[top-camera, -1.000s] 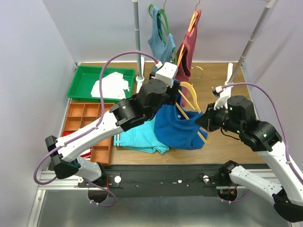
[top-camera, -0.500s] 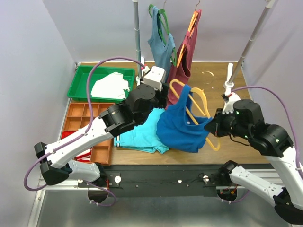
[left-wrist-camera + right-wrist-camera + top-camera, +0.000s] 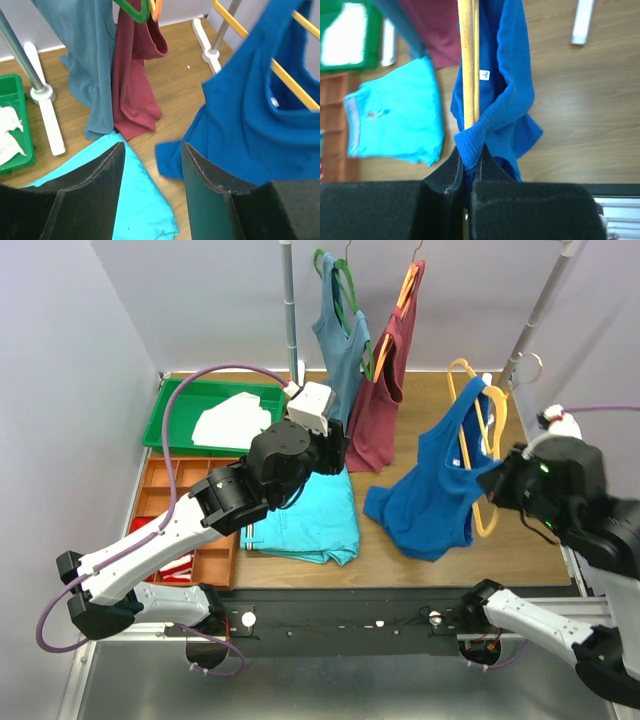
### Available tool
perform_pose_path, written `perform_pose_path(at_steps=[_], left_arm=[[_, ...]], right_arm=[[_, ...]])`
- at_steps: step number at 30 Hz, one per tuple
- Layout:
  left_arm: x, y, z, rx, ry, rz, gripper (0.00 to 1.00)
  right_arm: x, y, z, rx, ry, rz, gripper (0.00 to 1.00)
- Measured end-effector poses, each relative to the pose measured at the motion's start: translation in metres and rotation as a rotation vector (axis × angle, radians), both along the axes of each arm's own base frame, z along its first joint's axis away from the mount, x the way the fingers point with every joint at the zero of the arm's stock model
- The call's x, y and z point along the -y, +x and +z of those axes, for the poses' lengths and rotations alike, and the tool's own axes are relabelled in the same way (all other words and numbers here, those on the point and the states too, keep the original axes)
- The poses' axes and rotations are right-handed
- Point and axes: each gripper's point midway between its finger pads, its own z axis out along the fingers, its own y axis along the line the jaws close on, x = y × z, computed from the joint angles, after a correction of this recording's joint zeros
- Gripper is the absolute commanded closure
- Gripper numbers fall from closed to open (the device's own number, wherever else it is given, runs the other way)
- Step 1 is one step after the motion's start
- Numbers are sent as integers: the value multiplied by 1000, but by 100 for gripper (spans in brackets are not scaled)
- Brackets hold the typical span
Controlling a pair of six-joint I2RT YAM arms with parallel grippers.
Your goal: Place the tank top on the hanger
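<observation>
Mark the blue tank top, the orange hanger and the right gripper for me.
tank top [image 3: 430,495]: top external view, middle of the hanging blue body.
hanger [image 3: 468,60]: right wrist view, straight orange bar above the fingers.
right gripper [image 3: 468,154]: right wrist view, between fingertips pinching blue cloth.
</observation>
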Motion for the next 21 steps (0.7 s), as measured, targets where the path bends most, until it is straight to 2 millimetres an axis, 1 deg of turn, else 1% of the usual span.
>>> perform_pose_path(at_steps=[4, 5, 8, 9, 11, 13, 14, 16, 18, 19, 21], left_arm=[[0, -4, -7, -23, 20, -17, 44], [0, -4, -8, -25, 23, -18, 43], [-2, -6, -11, -34, 38, -21, 43], [-3, -7, -13, -39, 46, -23, 44], [-6, -9, -14, -45, 55, -27, 43], [-9, -12, -13, -46, 55, -30, 43], [-12, -13, -11, -45, 53, -32, 43], [-16, -17, -9, -43, 48, -35, 43], [-23, -21, -3, -36, 33, -41, 43], [-26, -23, -1, -33, 26, -43, 43], [-33, -29, 1, -29, 15, -53, 43]], right_arm=[[-8, 36, -12, -45, -102, -49, 99], [-13, 52, -18, -70, -152, -61, 99], [-27, 83, -27, -107, -229, -65, 99], [-32, 95, -25, -107, -252, -62, 99], [-38, 107, -21, -100, -270, -59, 99], [-42, 120, -9, -73, -272, -56, 99], [-41, 124, -6, -63, -271, -59, 99], [-33, 134, 1, -45, -262, -73, 99], [-21, 140, 1, -49, -257, -97, 99], [-10, 145, 0, -54, -251, -118, 99], [4, 152, -2, -58, -240, -144, 99]])
